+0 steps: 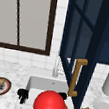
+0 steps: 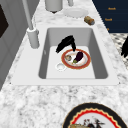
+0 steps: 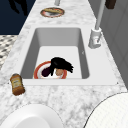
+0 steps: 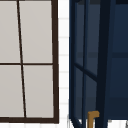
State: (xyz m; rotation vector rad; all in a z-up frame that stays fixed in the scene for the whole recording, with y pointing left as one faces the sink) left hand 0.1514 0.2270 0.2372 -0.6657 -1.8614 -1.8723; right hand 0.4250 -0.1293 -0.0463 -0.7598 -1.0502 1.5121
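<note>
Right hand [image 2: 66, 43] sits inside the sink [image 2: 50, 35], over the 12 o'clock rim of the red-rimmed plate [image 2: 86, 62]. Its fingers are extended, loosely spread, and reach down toward the plate; whether they touch it cannot be told. The right side view shows the same hand [image 3: 60, 64] covering part of the plate [image 3: 37, 72], with nothing gripped. On the plate lie a dark eggplant [image 2: 79, 56] and a small round food item [image 2: 68, 57].

Left hand [image 1: 22, 94] hangs at the sink's front-left corner, at 9 o'clock from the red ball [image 1: 49, 105]; fingers point downward, relaxed, holding nothing.

Brown bottle [image 2: 89, 20] lies on the counter to the right of the sink. Cabinet door [image 1: 77, 44] stands open.
</note>
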